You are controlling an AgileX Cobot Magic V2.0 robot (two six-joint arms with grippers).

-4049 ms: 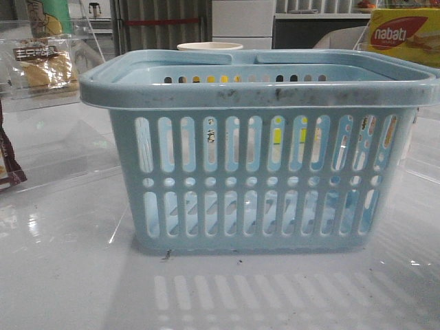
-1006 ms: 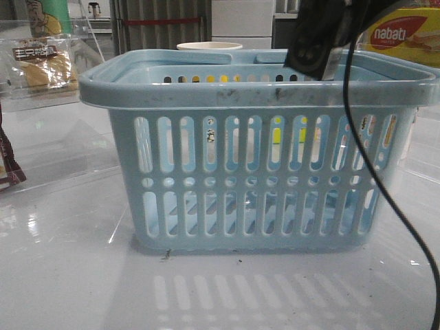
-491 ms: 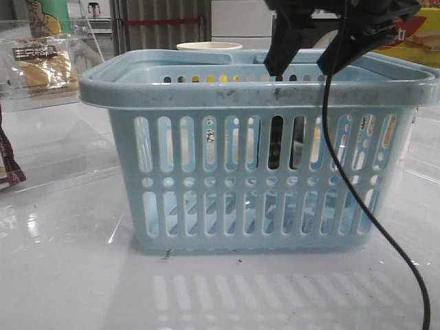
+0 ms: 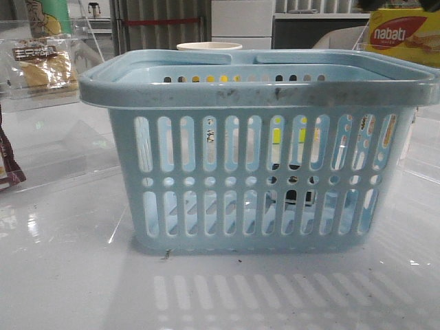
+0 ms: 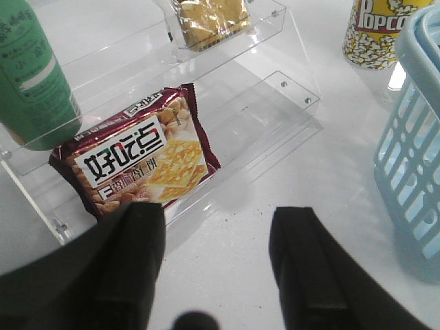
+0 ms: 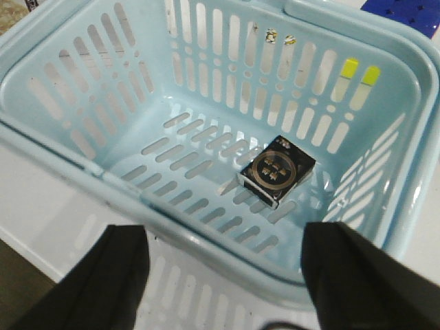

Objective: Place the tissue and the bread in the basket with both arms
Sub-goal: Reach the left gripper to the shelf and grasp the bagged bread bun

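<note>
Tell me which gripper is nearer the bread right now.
Left. The left gripper hangs open near the clear stand, with the bread on the shelf beyond it. The right gripper hangs open above the basket, over the tissue.

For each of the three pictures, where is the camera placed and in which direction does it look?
Front view: low, looking forward across the table at the basket's side; dark robot parts show at the top right edge.
Left wrist view: above the open left gripper, looking down at a clear stand holding a dark red packet and the bread.
Right wrist view: above the open right gripper, looking down into the basket at the tissue.
All three share the basket.
</note>
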